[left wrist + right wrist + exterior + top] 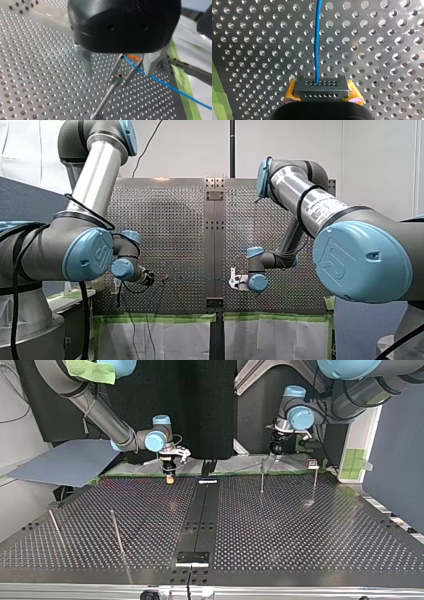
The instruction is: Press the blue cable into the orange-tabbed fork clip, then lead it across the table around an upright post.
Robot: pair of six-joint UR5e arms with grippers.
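In the left wrist view my left gripper (118, 73) stands open, its metal fingers (83, 61) astride the fork clip (120, 75) with the orange tab (133, 57). The blue cable (170, 86) runs from the clip's fork past one finger and off towards the table edge. In the right wrist view my right gripper (322, 93) has its yellow pads (290, 91) shut on a black connector (322, 87), and the blue cable (317, 37) leads straight ahead from it over the perforated plate. In the top view my right gripper (170, 472) hangs at the far edge at the left, my left gripper (276, 451) at the right.
Thin upright posts stand on the table in the top view: two at the right (262, 477) (315, 482), two at the near left (116, 531) (55, 527). A black strip (200, 520) runs down the middle. A blue-grey sheet (65, 462) lies beyond the left corner.
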